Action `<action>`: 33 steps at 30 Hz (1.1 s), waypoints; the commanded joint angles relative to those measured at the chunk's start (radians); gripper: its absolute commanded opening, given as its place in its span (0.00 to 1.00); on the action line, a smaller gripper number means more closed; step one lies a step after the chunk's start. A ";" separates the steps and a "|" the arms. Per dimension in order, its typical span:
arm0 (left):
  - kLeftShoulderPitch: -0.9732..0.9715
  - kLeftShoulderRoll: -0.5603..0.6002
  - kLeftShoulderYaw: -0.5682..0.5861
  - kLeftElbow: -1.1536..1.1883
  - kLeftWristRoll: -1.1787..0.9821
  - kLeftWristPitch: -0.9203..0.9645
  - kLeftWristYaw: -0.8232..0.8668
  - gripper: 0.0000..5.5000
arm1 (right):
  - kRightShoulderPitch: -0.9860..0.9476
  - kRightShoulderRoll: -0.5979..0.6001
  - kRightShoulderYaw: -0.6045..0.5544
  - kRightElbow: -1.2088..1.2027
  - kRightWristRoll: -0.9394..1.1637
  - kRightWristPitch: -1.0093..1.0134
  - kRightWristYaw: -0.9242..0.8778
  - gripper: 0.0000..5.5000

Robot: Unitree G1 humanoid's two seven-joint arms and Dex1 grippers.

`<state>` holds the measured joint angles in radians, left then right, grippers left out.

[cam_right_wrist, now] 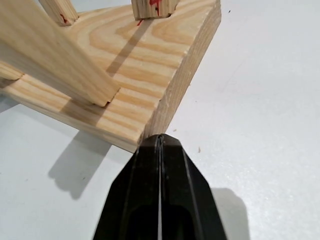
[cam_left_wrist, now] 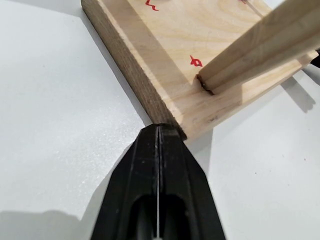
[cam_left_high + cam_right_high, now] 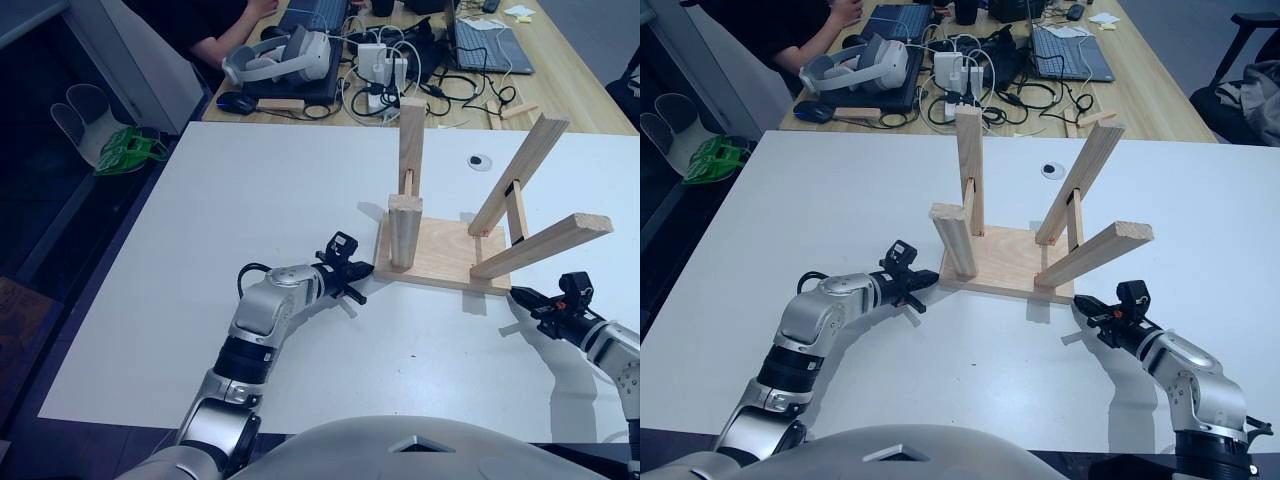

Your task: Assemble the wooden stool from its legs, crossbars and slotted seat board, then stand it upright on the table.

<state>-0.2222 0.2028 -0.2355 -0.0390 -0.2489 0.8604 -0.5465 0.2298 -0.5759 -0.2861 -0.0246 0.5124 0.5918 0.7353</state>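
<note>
Centrally on the white table [image 3: 250,200], the wooden stool [image 3: 455,215] lies inverted: its seat board [image 3: 440,255] rests flat on the surface and its four legs point upward. Nearest the left arm, one short-looking leg [image 3: 405,232] rises at the board's near-left corner, and a taller leg [image 3: 411,135] stands upright behind it. On the right side, one leg [image 3: 520,170] leans up and outward, and the nearest leg [image 3: 540,245] tilts low toward the right. A thin crossbar [image 3: 516,212] spans the two right-hand legs. Red marks show on the board beside the leg sockets in both wrist views. The left gripper [image 2: 157,131] has its two fingers pressed together, grasping nothing, with its tip set against the lower edge of the board's near-left corner. The right gripper [image 1: 160,140] is likewise fully closed and empty, its tip at the foot of the near-right corner; whether it truly touches the wood cannot be told. A small dark disc [image 3: 481,160] lies on the table beyond the stool. Behind the table, a wooden desk [image 3: 560,80] carries a headset [image 3: 275,58], laptops and tangled cables.
</note>
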 commanded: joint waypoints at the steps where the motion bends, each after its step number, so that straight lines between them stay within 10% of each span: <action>1: -0.007 0.008 -0.012 -0.011 -0.008 0.009 -0.009 0.00 | -0.006 -0.010 0.014 -0.004 -0.004 0.008 0.014 0.01; 33: -0.048 0.033 0.045 -0.044 -0.136 0.051 -0.105 0.00 | -0.091 -0.057 0.034 -0.067 0.108 0.157 0.146 0.01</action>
<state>-0.2375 0.2658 -0.1818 -0.0481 -0.3264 0.9030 -0.6053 0.1863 -0.6398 -0.2610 -0.0470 0.5672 0.7349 0.8474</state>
